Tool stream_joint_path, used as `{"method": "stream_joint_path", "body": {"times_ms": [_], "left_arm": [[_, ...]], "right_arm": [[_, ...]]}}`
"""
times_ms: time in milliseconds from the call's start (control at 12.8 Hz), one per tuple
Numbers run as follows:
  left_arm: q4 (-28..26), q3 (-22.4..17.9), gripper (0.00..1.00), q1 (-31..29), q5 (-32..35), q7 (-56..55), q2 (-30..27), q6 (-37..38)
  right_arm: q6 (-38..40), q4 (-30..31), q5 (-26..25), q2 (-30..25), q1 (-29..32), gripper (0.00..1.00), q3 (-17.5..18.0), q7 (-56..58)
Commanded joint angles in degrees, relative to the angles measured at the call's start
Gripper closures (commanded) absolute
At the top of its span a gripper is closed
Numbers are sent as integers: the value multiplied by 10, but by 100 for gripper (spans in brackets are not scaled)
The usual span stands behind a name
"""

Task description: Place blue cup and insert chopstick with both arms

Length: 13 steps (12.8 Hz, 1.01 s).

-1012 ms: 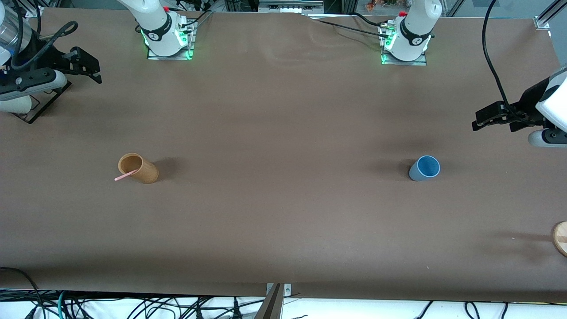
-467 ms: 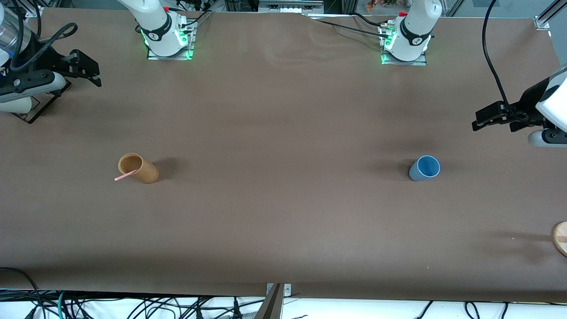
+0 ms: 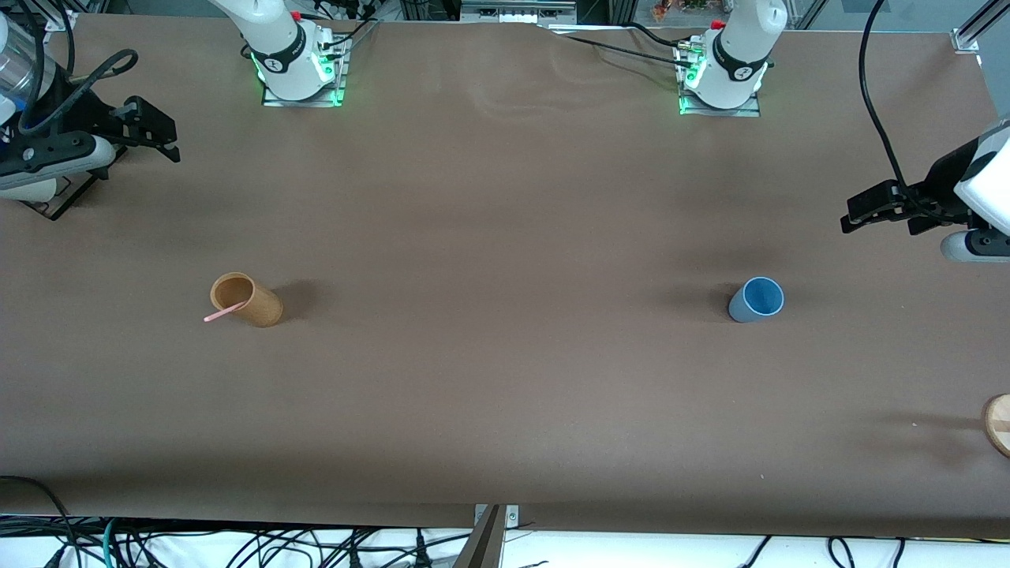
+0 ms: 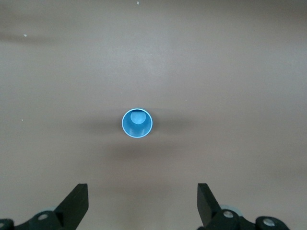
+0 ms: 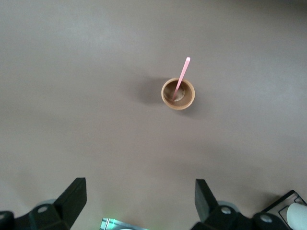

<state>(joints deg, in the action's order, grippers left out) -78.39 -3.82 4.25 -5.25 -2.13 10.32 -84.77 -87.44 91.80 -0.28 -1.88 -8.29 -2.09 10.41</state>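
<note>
The blue cup (image 3: 756, 300) stands upright on the brown table toward the left arm's end; it also shows in the left wrist view (image 4: 137, 123), seen from above. The pale pink chopstick (image 3: 223, 313) leans out of a tan cylindrical cup (image 3: 245, 300) toward the right arm's end; the right wrist view shows both the chopstick (image 5: 182, 76) and the tan cup (image 5: 178, 94). My left gripper (image 3: 868, 209) (image 4: 142, 203) is open and empty, high over the table's left arm end. My right gripper (image 3: 150, 130) (image 5: 139, 199) is open and empty, high over the right arm's end.
A black rack (image 3: 67, 197) with a white cup (image 3: 28, 188) lies under the right arm at the table's edge. A round wooden piece (image 3: 998, 424) sits at the left arm's end, nearer the front camera than the blue cup. The arm bases (image 3: 300, 75) glow green.
The right gripper has shifted slightly over the right arm's end of the table. The left arm, both cups and the chopstick have not moved.
</note>
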Motion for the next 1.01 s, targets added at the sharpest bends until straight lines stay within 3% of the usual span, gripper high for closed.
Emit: {"method": "stream_joint_path", "body": {"times_ms": [0, 311, 701, 934], "left_arm": [[1, 1, 0, -2, 8, -3, 0, -5], [1, 1, 0, -2, 9, -3, 0, -5], [2, 0, 0, -7, 9, -3, 15, -12], [-2, 1, 0, -17, 8, -3, 56, -110]], "right_arm": [[-25, 22, -2, -5, 2, 0, 1, 5], [-146, 93, -2, 16, 4, 0, -8, 43], [-302, 114, -2, 124, 9, 0, -20, 87], [-373, 134, -2, 165, 19, 0, -20, 88]]}}
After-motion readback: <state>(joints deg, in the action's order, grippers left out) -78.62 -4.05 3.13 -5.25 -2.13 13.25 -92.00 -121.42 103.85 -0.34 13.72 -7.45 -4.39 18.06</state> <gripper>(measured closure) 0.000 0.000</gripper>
